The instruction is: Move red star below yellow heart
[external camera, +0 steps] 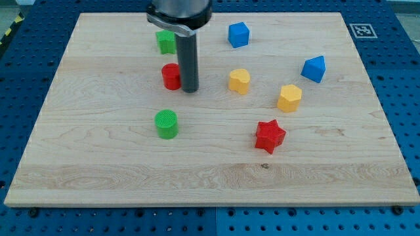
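Camera view | my tip [189, 90] beside red cylinder [171, 77] | no gripper | red star [270, 136] apart

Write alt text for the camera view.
My tip rests beside the red cylinder on a wooden board, far from the red star at lower right. Two yellow blocks lie above the star; two blue and two green blocks lie around.
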Available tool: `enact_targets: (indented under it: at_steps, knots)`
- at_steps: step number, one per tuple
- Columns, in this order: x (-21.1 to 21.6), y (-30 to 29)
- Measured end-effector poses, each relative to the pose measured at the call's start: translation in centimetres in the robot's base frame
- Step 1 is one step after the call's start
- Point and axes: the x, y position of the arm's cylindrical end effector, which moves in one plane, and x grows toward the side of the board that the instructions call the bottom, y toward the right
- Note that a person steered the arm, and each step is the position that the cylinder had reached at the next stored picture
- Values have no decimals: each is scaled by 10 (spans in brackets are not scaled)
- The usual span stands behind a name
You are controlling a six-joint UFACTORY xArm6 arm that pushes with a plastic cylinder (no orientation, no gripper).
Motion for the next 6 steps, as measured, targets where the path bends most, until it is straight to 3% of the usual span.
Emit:
enact_targets:
  at_steps: [2,6]
  knots:
    - [31,82]
    - [86,180]
